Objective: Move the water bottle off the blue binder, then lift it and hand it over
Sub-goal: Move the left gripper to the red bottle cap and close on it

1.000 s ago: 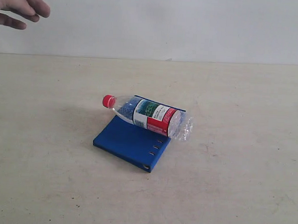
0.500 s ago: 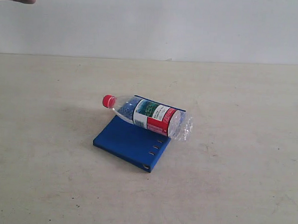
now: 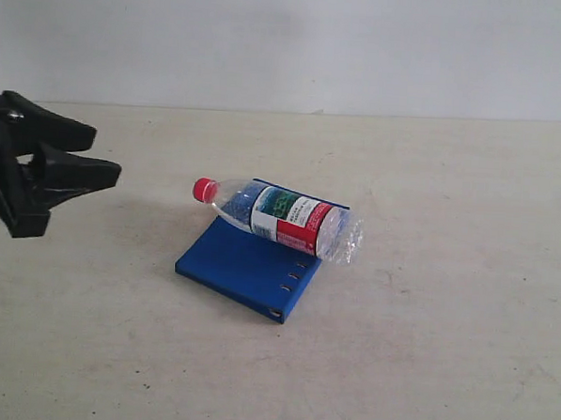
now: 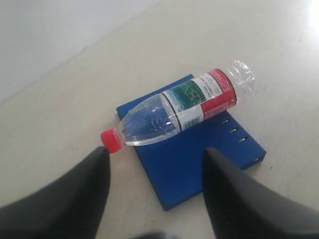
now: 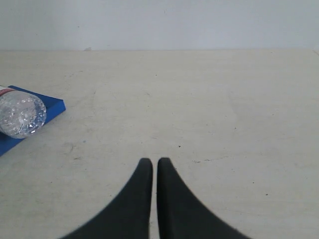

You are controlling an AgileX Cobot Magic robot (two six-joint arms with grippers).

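Note:
The water bottle lies on its side across the far edge of the blue binder, its red cap pointing left and overhanging the table. Its clear base juts past the binder's right edge. My left gripper hovers open at the left of the exterior view, well short of the cap, nothing between its fingers. In the left wrist view the bottle and binder lie beyond the open left gripper. My right gripper is shut and empty over bare table; the bottle's base and a binder corner show to one side.
A beige table carries only the binder and bottle. A pale wall runs behind its far edge.
A person's hand at the upper left has withdrawn from view. My left gripper has entered from the left and opened. Bottle and binder have not moved.

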